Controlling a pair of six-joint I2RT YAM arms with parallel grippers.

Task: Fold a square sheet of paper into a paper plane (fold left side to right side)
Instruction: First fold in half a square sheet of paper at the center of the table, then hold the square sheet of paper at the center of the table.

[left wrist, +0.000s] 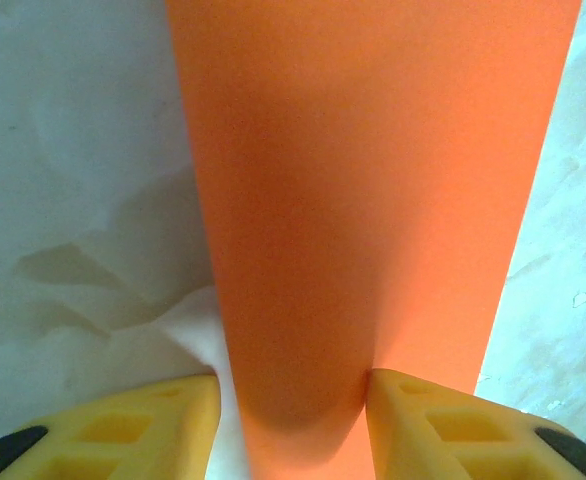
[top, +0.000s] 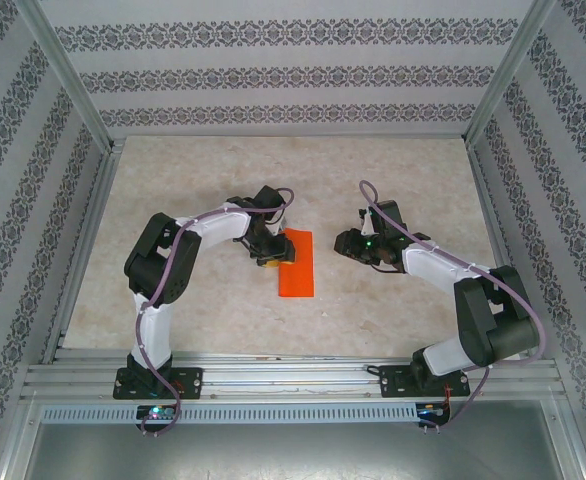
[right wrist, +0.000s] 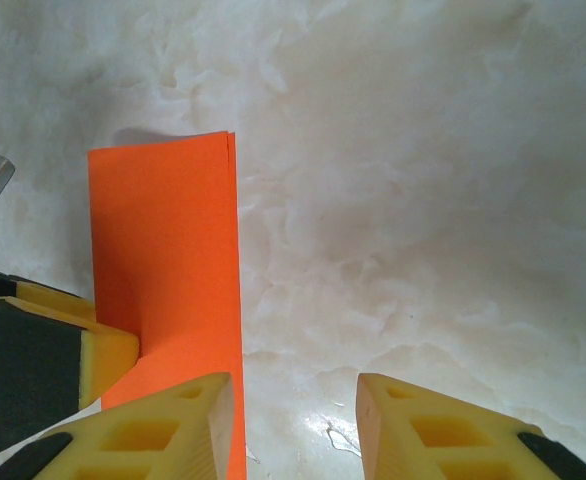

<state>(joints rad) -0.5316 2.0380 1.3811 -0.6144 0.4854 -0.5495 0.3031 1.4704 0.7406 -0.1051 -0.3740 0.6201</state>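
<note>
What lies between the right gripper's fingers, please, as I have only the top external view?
Observer: Bare table; the right gripper is open, with the orange sheet just beside one finger.
Operator: And the left gripper?
Observer: The orange sheet fills the gap between its yellow fingers.
Operator: Is it folded?
Observer: Yes, the right wrist view shows two layers at its far corner.
</note>
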